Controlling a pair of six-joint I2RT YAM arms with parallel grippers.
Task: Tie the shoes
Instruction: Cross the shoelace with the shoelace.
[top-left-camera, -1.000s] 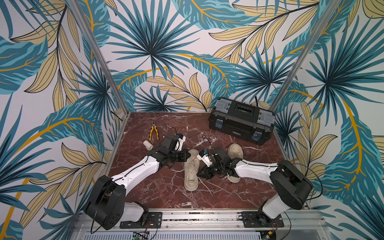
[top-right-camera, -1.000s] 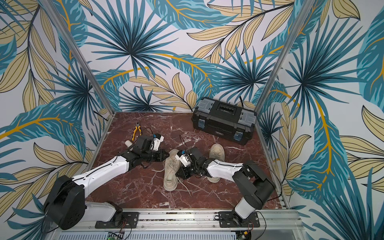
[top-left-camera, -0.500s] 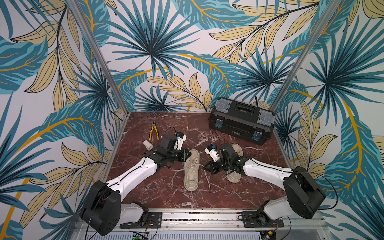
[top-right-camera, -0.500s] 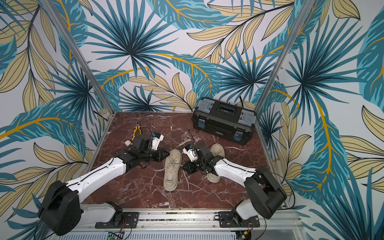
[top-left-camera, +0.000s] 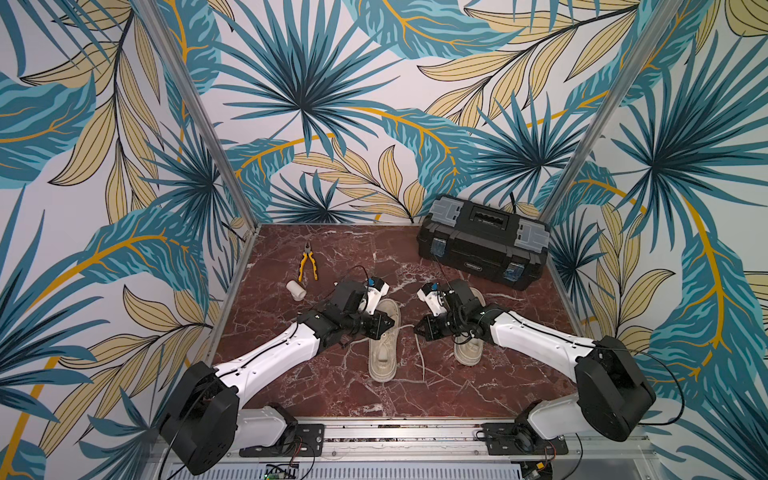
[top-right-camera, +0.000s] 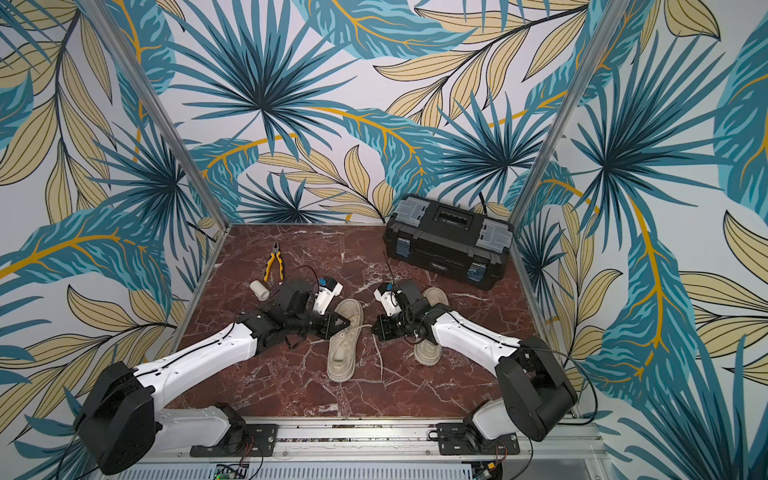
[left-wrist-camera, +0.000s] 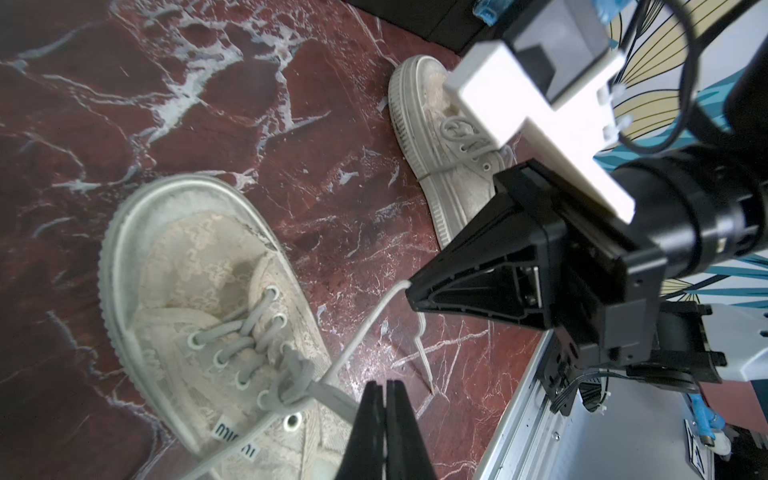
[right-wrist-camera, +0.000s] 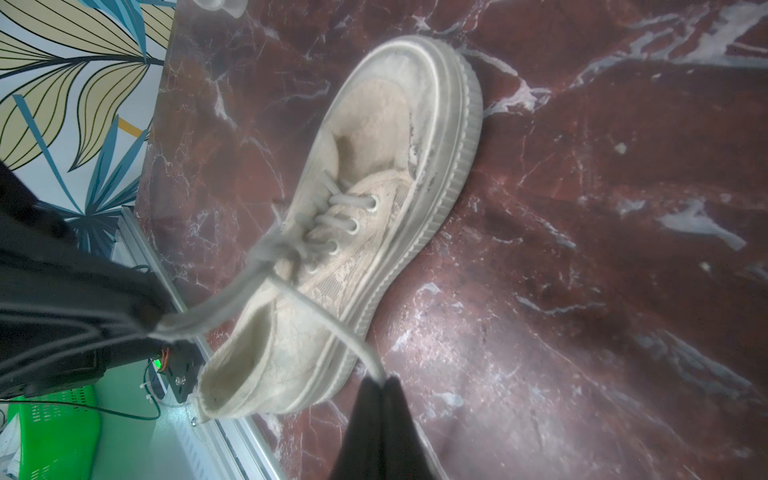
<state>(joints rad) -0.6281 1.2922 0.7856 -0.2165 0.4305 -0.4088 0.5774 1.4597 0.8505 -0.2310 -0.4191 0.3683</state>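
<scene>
Left jaws together, pinching flat lace end (left-wrist-camera: 332, 397); right jaws together on other lace end (right-wrist-camera: 328, 322), thin and taut. Both cross atop lacy cream shoe (top-left-camera: 380, 361), thick ridged sole, mid tabletop (top-left-camera: 332, 386) of veined red marble. Second shoe (top-left-camera: 467, 355) beside, partly under right arm.

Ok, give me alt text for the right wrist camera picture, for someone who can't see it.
A worn beige lace-up shoe stands on a red marble tabletop, its two laces crossed above the eyelets and stretched apart. The right gripper is shut on one lace; the left gripper pinches the other lace.
</scene>
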